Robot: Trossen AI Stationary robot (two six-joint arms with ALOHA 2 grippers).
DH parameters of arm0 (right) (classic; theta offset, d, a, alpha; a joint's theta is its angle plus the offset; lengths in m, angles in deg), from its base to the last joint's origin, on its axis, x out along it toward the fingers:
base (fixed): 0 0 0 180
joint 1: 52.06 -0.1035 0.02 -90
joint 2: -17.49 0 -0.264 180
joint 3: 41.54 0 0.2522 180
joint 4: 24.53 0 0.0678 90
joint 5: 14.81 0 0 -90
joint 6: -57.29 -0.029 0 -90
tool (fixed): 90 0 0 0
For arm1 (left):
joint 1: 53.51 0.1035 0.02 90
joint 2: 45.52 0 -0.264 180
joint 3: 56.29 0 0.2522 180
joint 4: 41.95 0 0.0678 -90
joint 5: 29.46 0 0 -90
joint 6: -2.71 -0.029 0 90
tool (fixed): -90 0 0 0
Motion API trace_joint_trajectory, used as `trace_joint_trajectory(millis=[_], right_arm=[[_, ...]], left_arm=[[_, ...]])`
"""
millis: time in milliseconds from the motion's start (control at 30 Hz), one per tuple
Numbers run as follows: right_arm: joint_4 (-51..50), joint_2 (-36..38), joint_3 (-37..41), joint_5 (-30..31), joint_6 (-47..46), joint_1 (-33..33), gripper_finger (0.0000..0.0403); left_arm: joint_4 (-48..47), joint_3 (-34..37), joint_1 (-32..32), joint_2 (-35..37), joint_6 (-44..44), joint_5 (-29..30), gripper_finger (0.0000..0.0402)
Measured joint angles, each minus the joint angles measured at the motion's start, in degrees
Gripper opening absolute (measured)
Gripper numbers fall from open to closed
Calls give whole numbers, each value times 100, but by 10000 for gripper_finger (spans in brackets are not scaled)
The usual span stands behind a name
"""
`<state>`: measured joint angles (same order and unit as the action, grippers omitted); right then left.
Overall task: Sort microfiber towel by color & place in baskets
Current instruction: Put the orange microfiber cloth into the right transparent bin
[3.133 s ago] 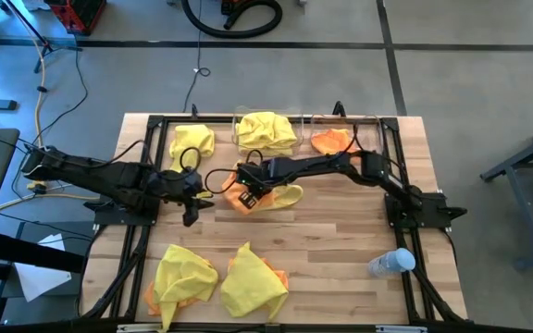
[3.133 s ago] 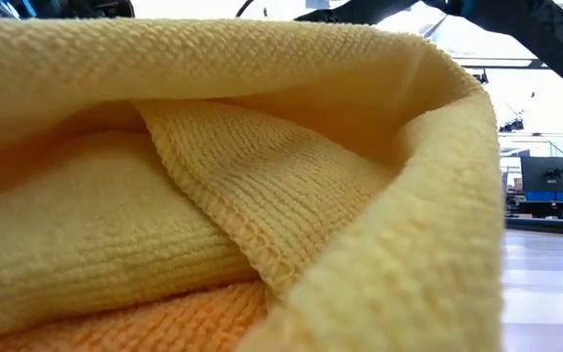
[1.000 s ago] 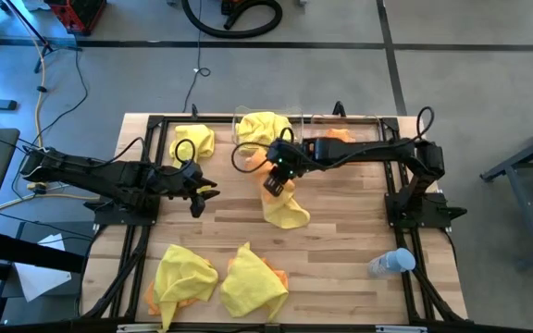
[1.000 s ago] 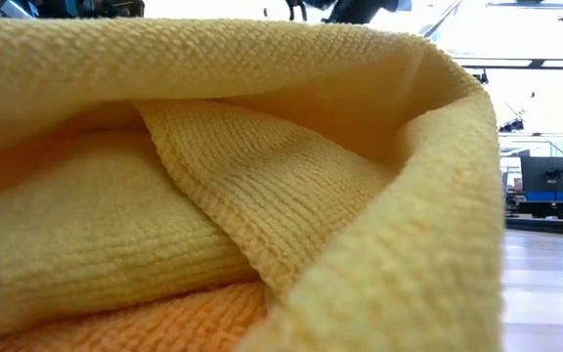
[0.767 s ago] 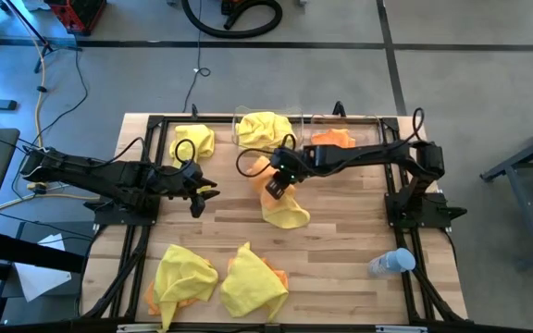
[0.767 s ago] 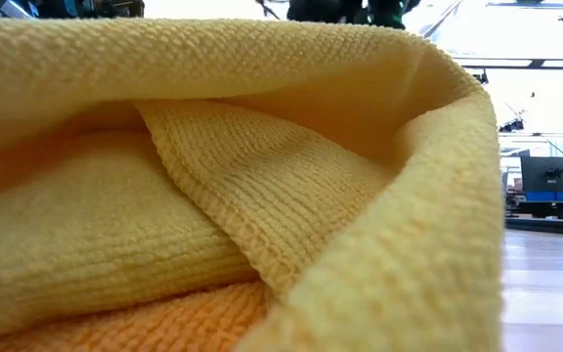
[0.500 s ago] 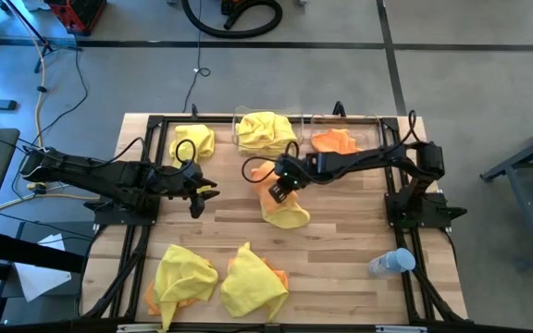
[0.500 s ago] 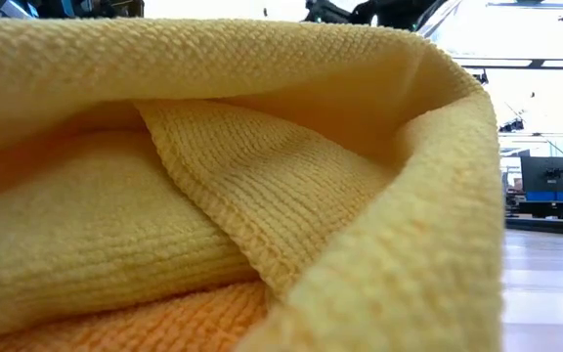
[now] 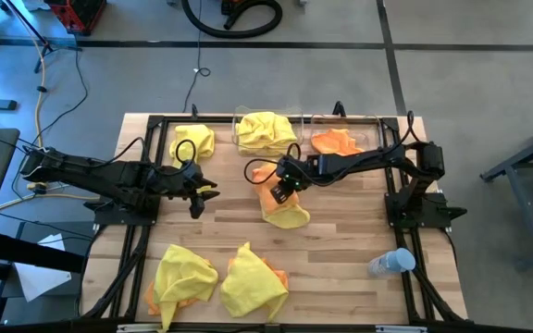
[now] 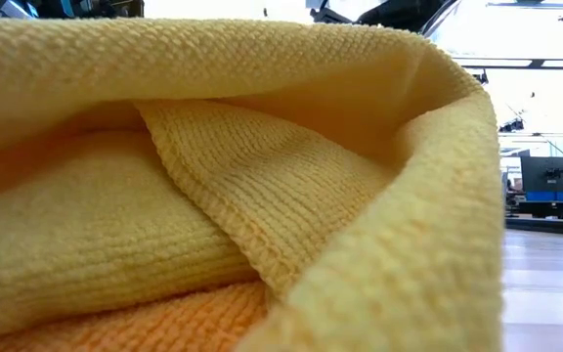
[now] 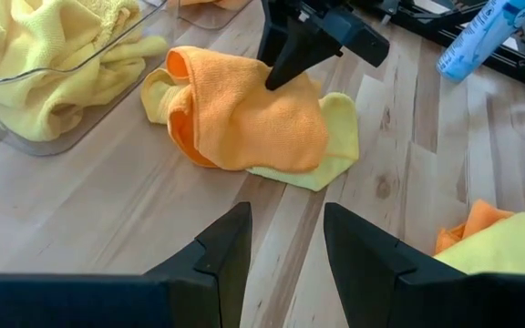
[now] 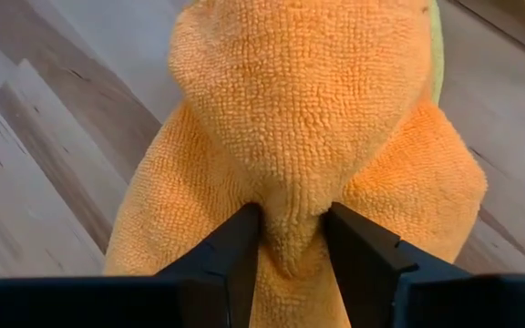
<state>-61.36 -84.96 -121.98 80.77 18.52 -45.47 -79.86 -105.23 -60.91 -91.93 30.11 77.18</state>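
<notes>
Right gripper (image 9: 282, 191) stood over the middle of the tabletop (image 9: 340, 250), its jaws part open around a fold of an orange towel (image 9: 273, 191); the right wrist view showed the cloth bunched between the two fingers (image 12: 229, 251). That towel lay draped over a yellow towel (image 9: 288, 216), touching it. Judgement: the step in hand was lifting the orange one clear and carrying it to the basket holding orange (image 9: 340, 139), just beyond the grasp point. To do it well the lift should go straight up and high enough that the hanging corners clear the yellow cloth beneath, so microfiber cling would not drag it along, and high enough to pass over the basket's rim before release. The neighbouring basket (image 9: 266, 131), beside the orange one, held yellow cloths piled above its wall. Left gripper (image 9: 199, 192) hovered nearby, jaws apart and empty, pointed toward the orange towel; it waited and did not seem to block the path. One loose yellow towel (image 9: 192, 141) lay beside the yellow basket. Well away from the orange towel, at the tabletop's near edge, were two mixed heaps (image 9: 220, 282), yellow over orange. A light blue bottle (image 9: 391, 263) lay on its side well apart, out of the way.
</notes>
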Motion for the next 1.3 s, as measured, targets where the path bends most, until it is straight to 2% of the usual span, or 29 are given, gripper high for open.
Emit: trace_joint_trajectory(millis=[267, 600, 700, 867, 1033, 1300], right_arm=[[20, 17, 0, 0, 22, 2, 124], [89, 414, -13, 20, 175, 50, 120], [-17, 415, -10, -26, 297, 66, 94], [-275, 415, 2, -63, 325, 66, 10], [-331, 525, -11, -53, 309, 63, 5], [-282, 1354, -44, 442, 312, 50, 2]], left_arm=[[0, 0, 0, 0, 107, -2, 129], [4, 0, -2, 0, 107, 0, 129], [4, 0, -2, 0, 107, 0, 129], [4, 0, -2, 0, 105, 0, 129], [4, 0, -2, 0, 107, 0, 129], [4, 0, -2, 0, 107, 0, 129]])
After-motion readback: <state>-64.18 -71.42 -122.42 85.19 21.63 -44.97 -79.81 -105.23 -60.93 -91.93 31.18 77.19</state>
